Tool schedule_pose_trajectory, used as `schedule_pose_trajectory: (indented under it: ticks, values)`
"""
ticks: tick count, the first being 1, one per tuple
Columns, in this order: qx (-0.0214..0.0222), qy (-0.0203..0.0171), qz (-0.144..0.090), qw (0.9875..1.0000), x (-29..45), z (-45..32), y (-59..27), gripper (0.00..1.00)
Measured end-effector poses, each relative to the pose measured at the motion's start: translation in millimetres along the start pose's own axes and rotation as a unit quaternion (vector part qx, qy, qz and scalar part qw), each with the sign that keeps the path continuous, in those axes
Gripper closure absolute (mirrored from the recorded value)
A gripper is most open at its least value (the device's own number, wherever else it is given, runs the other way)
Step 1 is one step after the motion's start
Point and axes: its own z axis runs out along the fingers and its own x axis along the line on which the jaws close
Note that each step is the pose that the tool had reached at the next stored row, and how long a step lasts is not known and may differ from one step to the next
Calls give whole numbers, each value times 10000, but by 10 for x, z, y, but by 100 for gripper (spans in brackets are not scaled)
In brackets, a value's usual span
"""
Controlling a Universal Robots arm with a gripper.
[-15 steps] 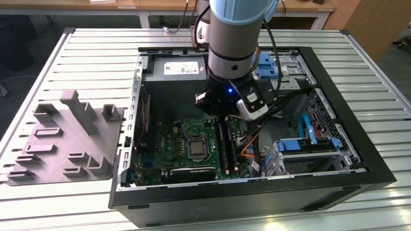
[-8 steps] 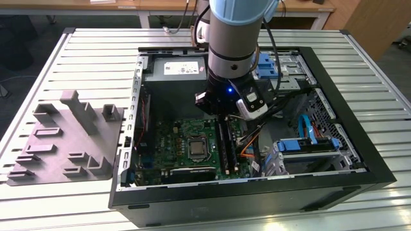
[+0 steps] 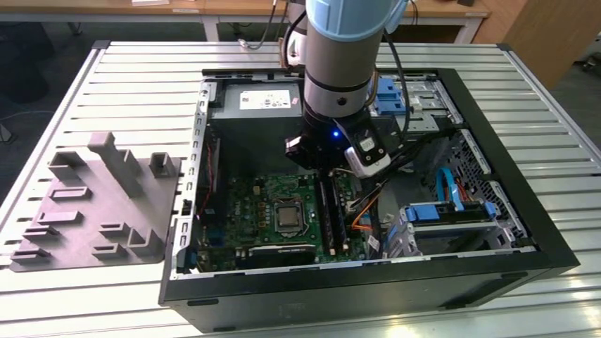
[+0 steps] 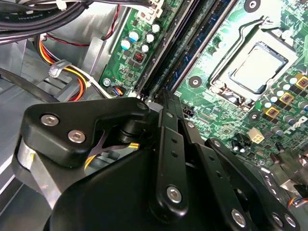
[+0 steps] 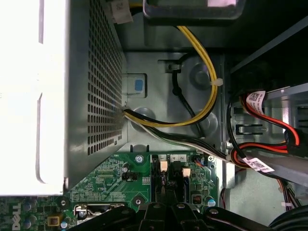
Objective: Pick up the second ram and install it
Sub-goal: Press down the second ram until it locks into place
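Second ram (image 3: 326,205) upright in motherboard slot

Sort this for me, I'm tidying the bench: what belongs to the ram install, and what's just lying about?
Job: pincer, memory slots, motherboard.
Lying about: gray moulded tray, power supply, blue drive caddy.

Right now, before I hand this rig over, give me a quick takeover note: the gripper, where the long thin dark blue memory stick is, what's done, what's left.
Gripper: low inside the open black computer case, directly over the long black memory slots on the green motherboard. It is shut.
Second ram: it appears to be the long dark stick lined up with the slots under the gripper. It is not gripped; whether it is seated is unclear.
Done: the arm is at the slots, away from the gray moulded plastic tray outside the case on the exterior view's left.
Left: seating is not confirmed.
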Motion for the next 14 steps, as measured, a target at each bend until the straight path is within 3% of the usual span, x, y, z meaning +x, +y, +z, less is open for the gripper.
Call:
schedule_pose_trajectory:
  ticks: [14]
  values:
    - [0, 0, 0, 10000, 1, 35, -2, 89]
